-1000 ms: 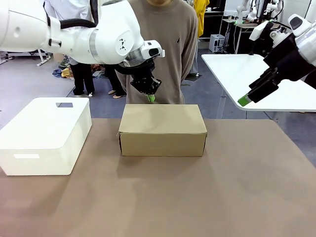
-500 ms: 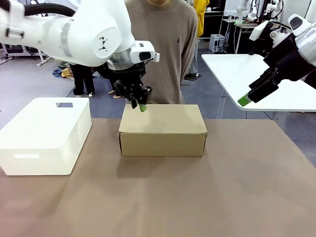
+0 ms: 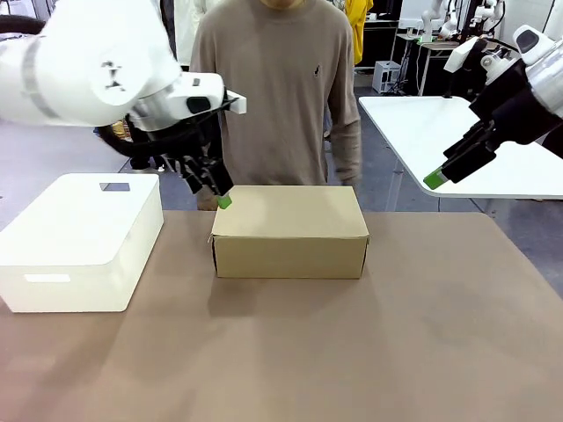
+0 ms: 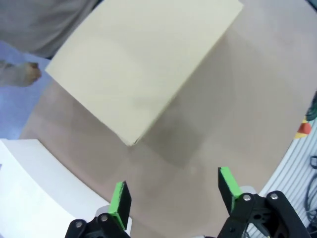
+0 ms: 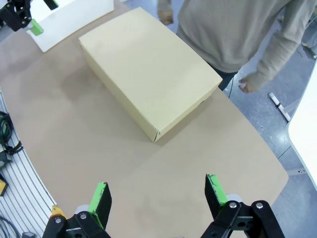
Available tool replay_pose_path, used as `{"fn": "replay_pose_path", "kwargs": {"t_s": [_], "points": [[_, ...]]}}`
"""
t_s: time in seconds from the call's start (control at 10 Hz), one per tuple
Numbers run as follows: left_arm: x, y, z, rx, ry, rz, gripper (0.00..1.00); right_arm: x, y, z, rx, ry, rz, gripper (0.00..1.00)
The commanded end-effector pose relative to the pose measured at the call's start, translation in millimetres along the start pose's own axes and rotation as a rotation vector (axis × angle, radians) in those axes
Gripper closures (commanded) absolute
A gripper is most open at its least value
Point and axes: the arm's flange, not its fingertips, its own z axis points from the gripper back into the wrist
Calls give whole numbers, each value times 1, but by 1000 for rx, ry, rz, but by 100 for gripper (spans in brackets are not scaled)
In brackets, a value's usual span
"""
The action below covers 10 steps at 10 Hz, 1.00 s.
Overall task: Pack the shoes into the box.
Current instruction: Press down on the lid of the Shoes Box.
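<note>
The box sits shut mid-table, unmoved, with the white box to its left. The left gripper, shut at the box's far edge a second ago, has swung off the box's left corner and now gapes empty. The right gripper stays wide open, empty, high at right; the person stands behind the box.

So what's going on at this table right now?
A closed brown cardboard box sits mid-table, with a larger white box to its left. The left gripper hovers with jaws open off the cardboard box's far left corner, holding nothing. The right gripper hangs open and empty, high over the table's right side. A person stands at the far edge, arms down.
</note>
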Motion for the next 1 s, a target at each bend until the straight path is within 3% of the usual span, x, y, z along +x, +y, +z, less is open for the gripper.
{"fn": "replay_pose_path", "kwargs": {"t_s": [0.0, 0.4, 0.9], "points": [[-35, -4, 7, -28, -80, -44, 0, 4, 0, 0, -17, 8, -15, 0], [-61, -12, 17, -6, -118, -34, 0, 4, 0, 0, -17, 8, -15, 0], [-48, -13, 21, 6, -89, -46, 0, 4, 0, 0, -17, 8, -15, 0]]}}
